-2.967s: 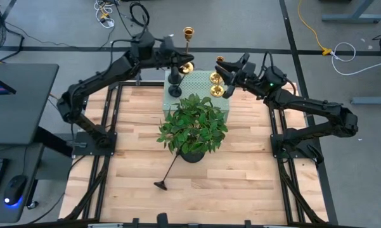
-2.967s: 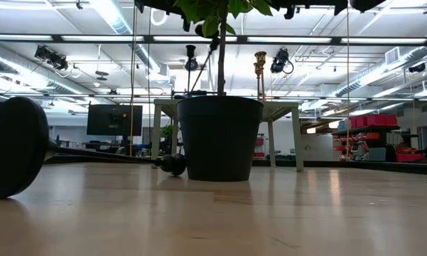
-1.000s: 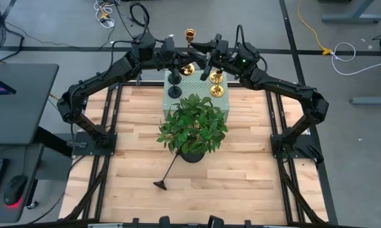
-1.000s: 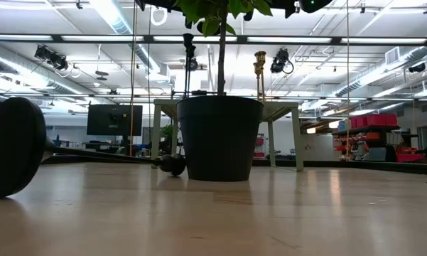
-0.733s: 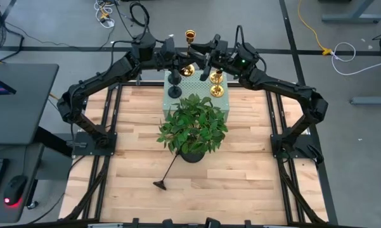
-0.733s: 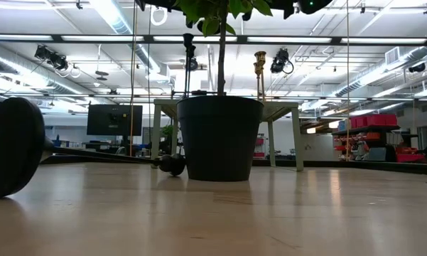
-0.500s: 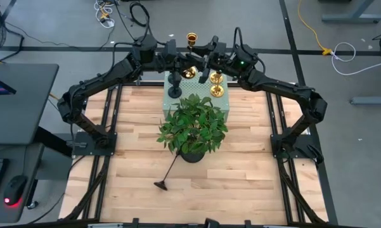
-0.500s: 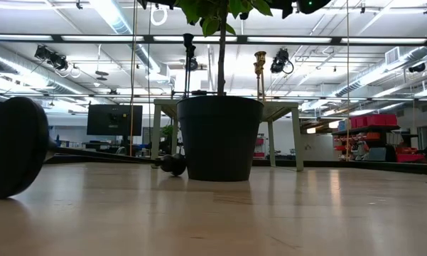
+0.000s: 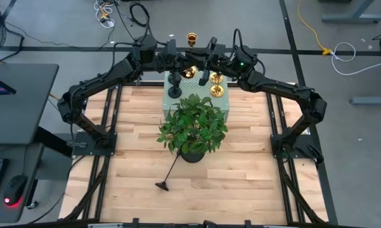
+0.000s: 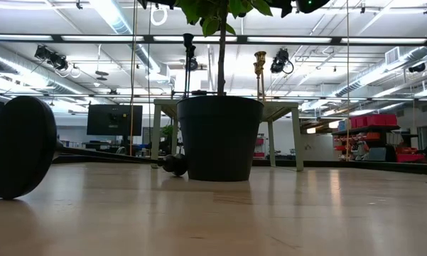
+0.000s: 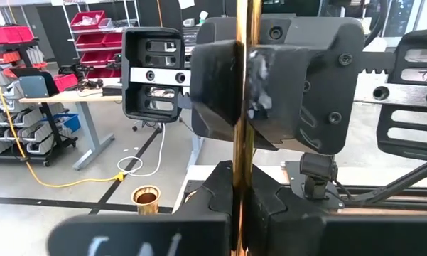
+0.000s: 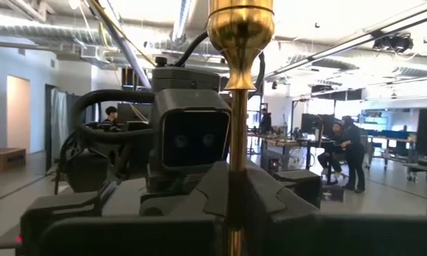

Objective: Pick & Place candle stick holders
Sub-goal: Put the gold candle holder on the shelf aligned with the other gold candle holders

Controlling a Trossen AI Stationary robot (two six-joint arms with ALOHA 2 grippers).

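Left gripper [image 9: 179,61]: we saw it at the table's far edge, clamped on the thin stem of a gold candlestick [image 9: 190,56].
Right gripper [image 9: 205,63]: we found it facing the left one, its fingers [image 11: 220,85] pinched onto the same gold stem.
Box [image 9: 196,88]: we noted two black candlesticks [image 9: 175,85] and two other gold candlesticks [image 9: 217,84] upright on it.
Plant [image 9: 193,126]: we saw it at mid-table, just before the box.
Fallen black candlestick [image 9: 166,174]: we saw it lying on the table [image 9: 253,171] near the plant's pot.
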